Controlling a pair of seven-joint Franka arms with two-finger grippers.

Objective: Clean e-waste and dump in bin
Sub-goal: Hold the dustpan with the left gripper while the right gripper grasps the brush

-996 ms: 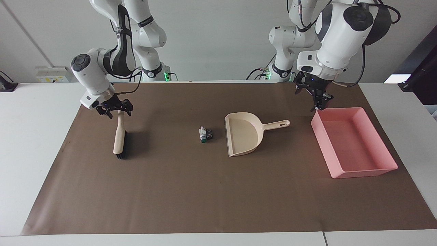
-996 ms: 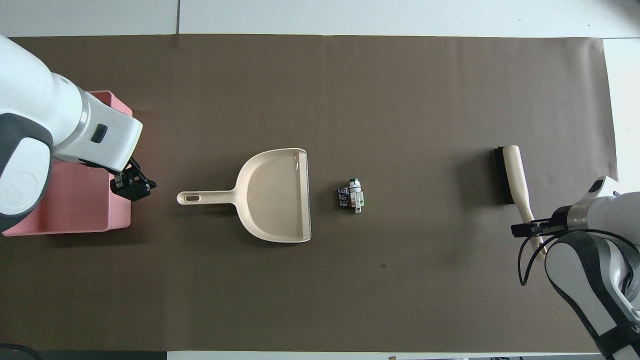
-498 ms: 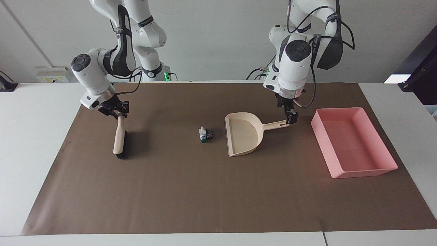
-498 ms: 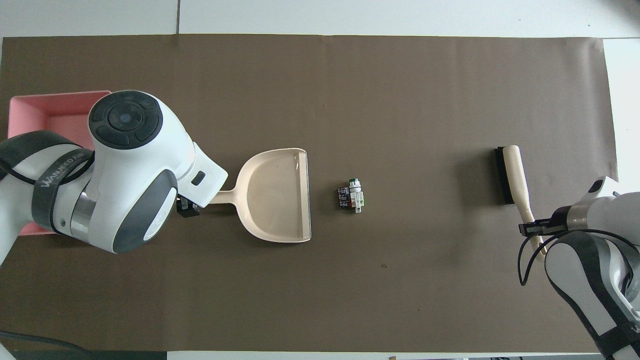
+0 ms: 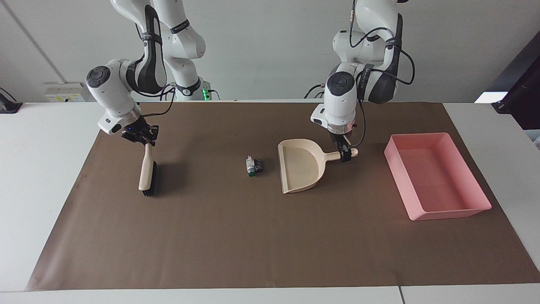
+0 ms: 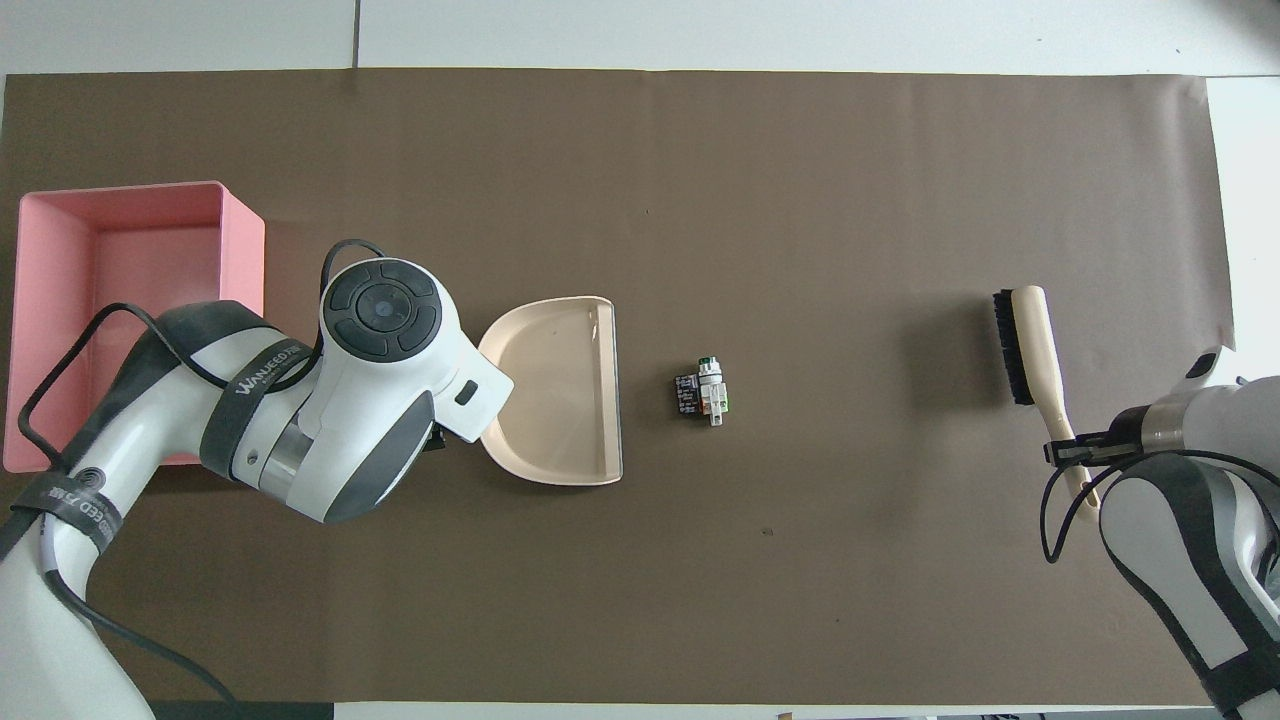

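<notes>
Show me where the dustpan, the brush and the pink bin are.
dustpan [image 5: 300,169]: facing view, on its scoop floor.
brush [image 6: 1030,340]: overhead view, on its beige back.
pink bin [image 5: 438,177]: facing view, on its bare floor.

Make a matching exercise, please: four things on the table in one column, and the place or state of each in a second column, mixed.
Things
1. brush
2. dustpan
3. e-waste
4. bin

Places or states
A. at the left arm's end of the table, nothing in it
B. handle in the right gripper
C. lying between dustpan and brush
D. left gripper at its handle

Pairs: 1-B, 2-D, 3-C, 4-A
</notes>
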